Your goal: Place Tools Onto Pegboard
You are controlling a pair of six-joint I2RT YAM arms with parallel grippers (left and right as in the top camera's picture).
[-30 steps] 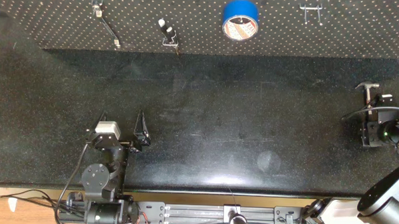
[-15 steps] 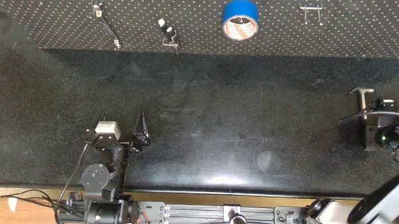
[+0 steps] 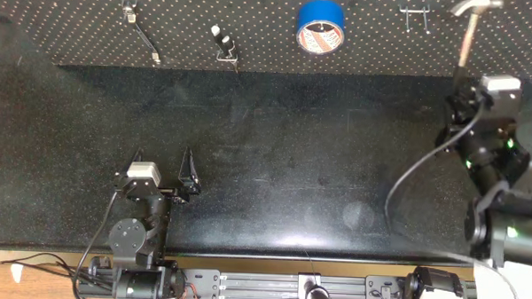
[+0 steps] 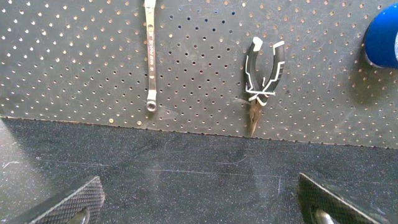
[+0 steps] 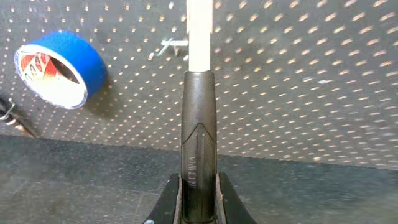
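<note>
Nearest, at the front left of the table (image 3: pixel 293 150): left gripper (image 3: pixel 162 164), low over the black top, fingers spread wide, grasping nothing. Matches its own wrist view, with two ribbed pads (image 4: pixel 68 200) at opposite corners and open table between them. Farther back, on the right side: right gripper (image 3: pixel 467 96), raised and clamped on the hammer (image 3: pixel 466 45) by the lower end of its handle. In the right wrist view, jaws pinched tight on either side of the black grip (image 5: pixel 199 143); above it a pale shaft running straight up and out of frame, crossing just beside a bare metal hook (image 5: pixel 171 45). From the top view, the part cut off there: the steel head (image 3: pixel 477 6), seen against the pegboard (image 3: pixel 75 19), to the right of that hook. Farthest, hanging along the pegboard: wrench (image 3: pixel 144 37) at the left, pliers (image 3: pixel 224 43) next to it, blue tape (image 3: pixel 320 27) near the middle. From the left wrist view, wrench and pliers in full, pliers with handles up and nose down, tape cut by the edge. From the right wrist view, tape side-on, showing its printed core.
</note>
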